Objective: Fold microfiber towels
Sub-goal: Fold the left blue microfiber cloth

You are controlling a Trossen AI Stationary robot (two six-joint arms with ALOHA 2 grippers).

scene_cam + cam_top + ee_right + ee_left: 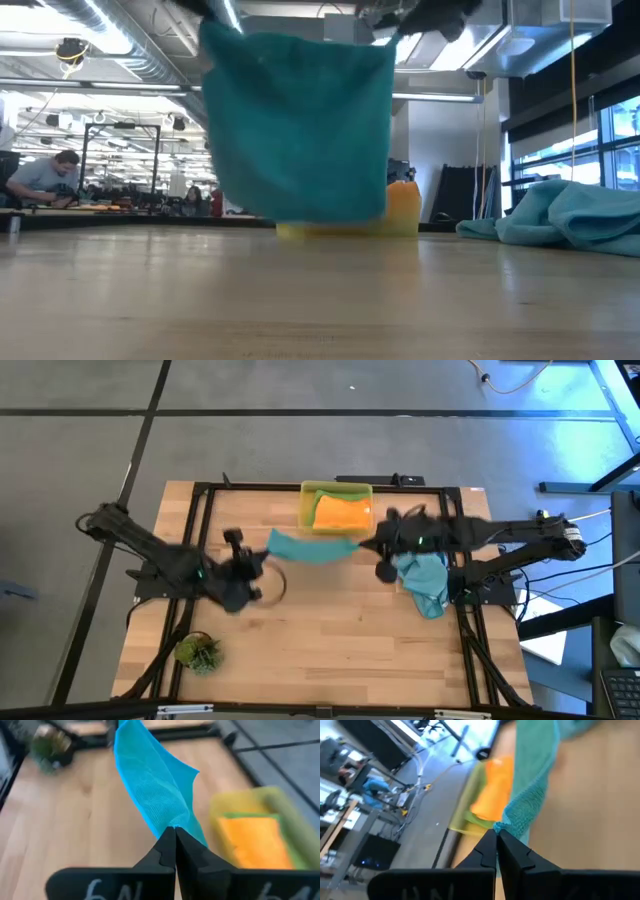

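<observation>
- Above the wooden table (330,650), one teal towel (310,547) hangs in the air, stretched between the two arms. From the low view it hangs like a flat sheet, with its bottom edge close to the table top.
- One corner of it is pinched tight in the left gripper (496,836), whose two fingers are pressed together on the cloth.
- Another corner is pinched the same way in the right gripper (174,831).
- A second teal towel (425,582) lies in a crumpled heap on the right side of the table, under the right arm.
- One yellow bin (336,506) sits at the far middle edge of the table. Inside it lies one orange towel (342,513), and one green towel (280,807) lies under the orange one, showing at the edges.
- That makes four towels: two teal, one orange, one green.
- One small green plant (198,652) stands near the front left corner of the table, well apart from the towels.
- Far behind the table, at least two people are in view.
</observation>
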